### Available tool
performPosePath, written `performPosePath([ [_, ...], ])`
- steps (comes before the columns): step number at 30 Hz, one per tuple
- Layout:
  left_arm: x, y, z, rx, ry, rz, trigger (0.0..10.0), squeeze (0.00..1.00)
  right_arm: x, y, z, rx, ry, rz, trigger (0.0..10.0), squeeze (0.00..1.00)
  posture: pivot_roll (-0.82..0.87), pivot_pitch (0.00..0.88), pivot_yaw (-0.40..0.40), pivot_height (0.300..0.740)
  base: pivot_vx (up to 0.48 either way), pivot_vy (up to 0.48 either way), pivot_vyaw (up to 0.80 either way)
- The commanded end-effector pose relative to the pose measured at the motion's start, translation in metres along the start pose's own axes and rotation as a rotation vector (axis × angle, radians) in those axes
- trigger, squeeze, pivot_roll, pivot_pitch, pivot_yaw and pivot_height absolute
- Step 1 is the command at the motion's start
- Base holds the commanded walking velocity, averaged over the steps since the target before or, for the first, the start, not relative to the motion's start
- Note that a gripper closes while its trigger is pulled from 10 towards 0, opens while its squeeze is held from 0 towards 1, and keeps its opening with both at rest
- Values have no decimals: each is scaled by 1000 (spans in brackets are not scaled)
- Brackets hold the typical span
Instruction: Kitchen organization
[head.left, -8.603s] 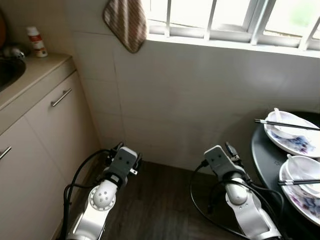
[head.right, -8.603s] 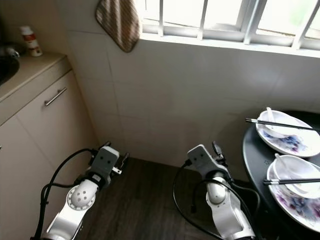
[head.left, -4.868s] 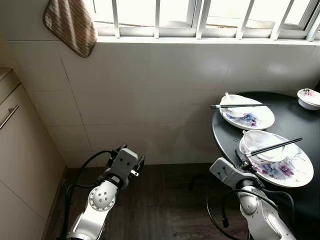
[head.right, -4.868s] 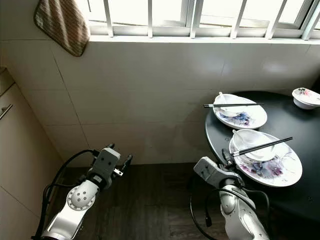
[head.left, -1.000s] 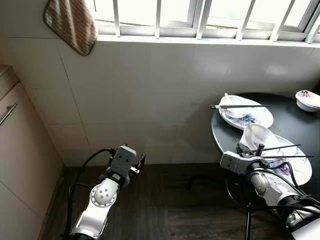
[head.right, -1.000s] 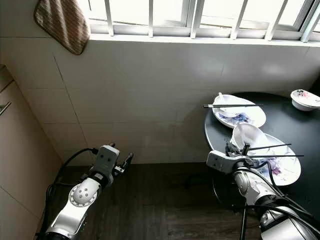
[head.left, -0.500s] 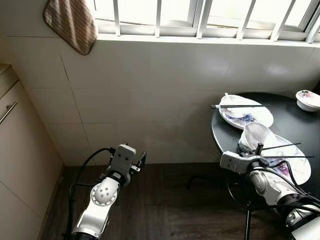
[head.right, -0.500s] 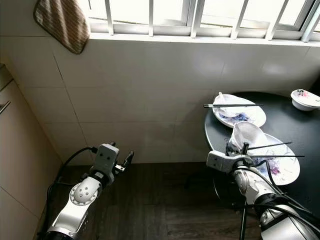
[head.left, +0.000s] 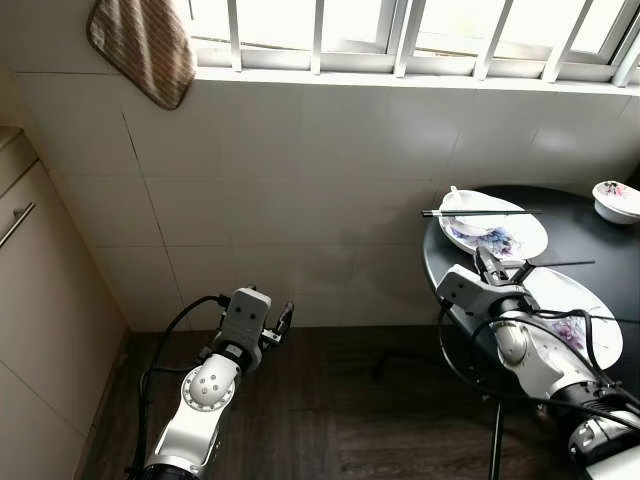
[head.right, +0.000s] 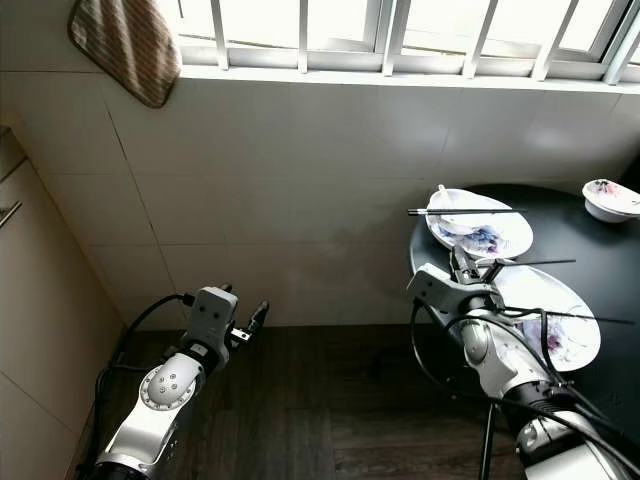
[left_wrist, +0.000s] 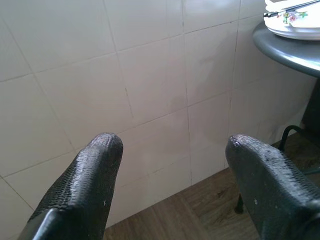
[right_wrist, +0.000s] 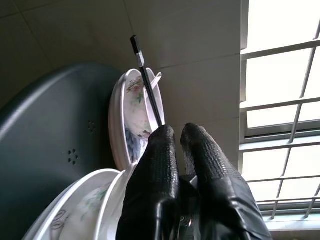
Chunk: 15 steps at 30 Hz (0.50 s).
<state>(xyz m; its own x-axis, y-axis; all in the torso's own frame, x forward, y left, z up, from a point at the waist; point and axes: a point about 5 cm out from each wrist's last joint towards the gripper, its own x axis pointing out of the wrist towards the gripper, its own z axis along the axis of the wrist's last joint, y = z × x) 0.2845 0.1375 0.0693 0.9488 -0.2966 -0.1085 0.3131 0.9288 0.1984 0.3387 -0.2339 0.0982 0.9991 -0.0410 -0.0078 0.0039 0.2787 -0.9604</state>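
1. Tiled wall (head.left: 320, 190) spans the back, with a barred window (head.left: 400, 30) above it and a brown striped cloth (head.left: 145, 50) hanging at the upper left. Dark wood floor (head.left: 330, 420) below.
2. Beige cabinet (head.left: 40, 300) with a bar handle sits on the robot's left.
3. Round black table (head.left: 585, 235) on the robot's right carries all the dishes.
4. Near plate (head.left: 590, 320): white with a blue and purple floral print, at the table's front edge. Black chopsticks (head.left: 555, 265) stick out over it, pointing right.
5. Far plate (head.left: 495, 232): same white floral pattern, closer to the wall. A second pair of black chopsticks (head.left: 480, 212) lies across a white bowl and spoon on it.
6. Small white bowl (head.left: 615, 198) with a floral inside stands at the table's far right, well apart from both plates.
7. Right gripper (right_wrist: 180, 137) is over the near plate's wall-side rim, between the two plates. Jaws are pressed nearly together, tips pointing toward the far plate. Possibly pinching something at the base of the fingers, but it is too dark there to tell what.
8. Left gripper (left_wrist: 172, 145) is held at about table-top height over the floor facing the wall, well clear of the table. Jaws spread wide, nothing between them.
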Motion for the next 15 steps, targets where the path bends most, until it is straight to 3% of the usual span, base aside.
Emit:
performPosePath([
  [1,1,-1,-1,-8,13,-9,10000,0,1,-5,2,47,-10,-32,0,4,-1,0,-84,740,0,0,0],
  [4,1,0,-1,-8,13,-8,10000,0,2,-10,5,59,-23,-51,0,4,-3,0,-83,740,0,0,0],
  [7,1,0,-2,-9,14,-8,10000,0,5,-23,15,102,-70,-137,0,20,-1,0,-84,740,0,0,0],
  [15,0,1,-3,-11,17,-7,10000,0,6,-36,22,108,-89,-230,0,0,3,0,-81,740,0,0,0],
])
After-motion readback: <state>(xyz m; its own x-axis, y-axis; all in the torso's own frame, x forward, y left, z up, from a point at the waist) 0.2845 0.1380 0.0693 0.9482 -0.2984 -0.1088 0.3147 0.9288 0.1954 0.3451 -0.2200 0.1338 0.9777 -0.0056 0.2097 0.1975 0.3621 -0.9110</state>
